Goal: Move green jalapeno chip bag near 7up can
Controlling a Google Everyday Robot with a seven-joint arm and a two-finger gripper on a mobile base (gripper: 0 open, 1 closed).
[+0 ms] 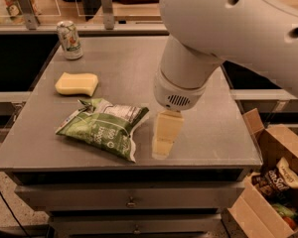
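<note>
1. The step in hand looks like the approach. The end effector (166, 135) hangs low over the near edge of the worktop (208, 128). It seems to carry nothing, and I cannot tell how far open it is.
2. The green jalapeno chip bag (103, 128) lies flat just beside the end effector, apparently untouched.
3. The 7up can (70, 39) stands upright well beyond the bag at the far corner, with a sponge (77, 84) between them.
4. The next move calls for shifting sideways over the bag, gripping its crumpled foil, and carrying it past the sponge.
</note>
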